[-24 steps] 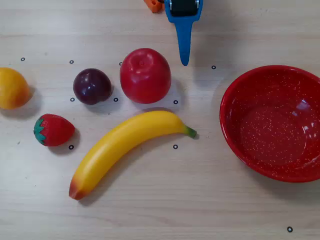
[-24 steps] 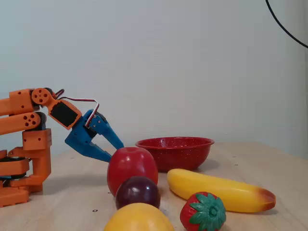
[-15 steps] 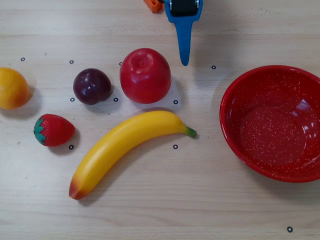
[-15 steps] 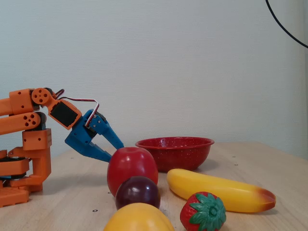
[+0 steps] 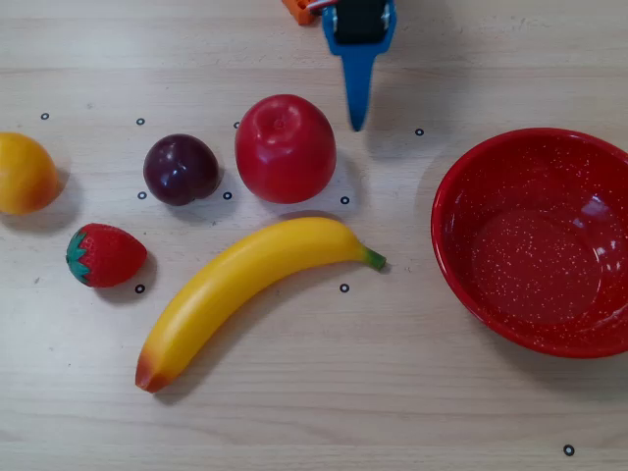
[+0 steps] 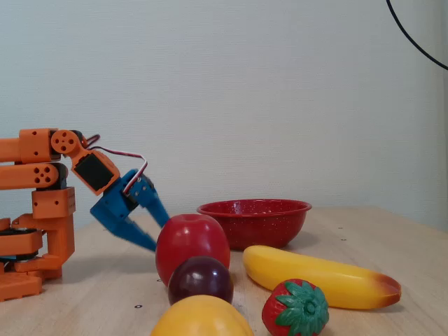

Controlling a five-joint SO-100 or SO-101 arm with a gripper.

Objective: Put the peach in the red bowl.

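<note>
The peach (image 5: 25, 174), round and yellow-orange, lies on the table at the far left edge of the overhead view. In the fixed view it sits at the bottom front (image 6: 201, 316), cut off by the frame edge. The red bowl (image 5: 471, 177) with white speckles stands empty at the right; it is behind the fruit in the fixed view (image 6: 255, 224). My blue gripper (image 6: 160, 235) hangs low over the table near the arm's base, with a small gap between its jaws and nothing in them. In the overhead view it (image 5: 356, 123) points down just right of the apple, far from the peach.
A red apple (image 5: 286, 147) and a dark plum (image 5: 182, 169) lie between the gripper and the peach. A strawberry (image 5: 105, 255) lies below the peach. A long banana (image 5: 245, 294) lies across the middle. The orange arm base (image 6: 42, 210) stands at the left of the fixed view.
</note>
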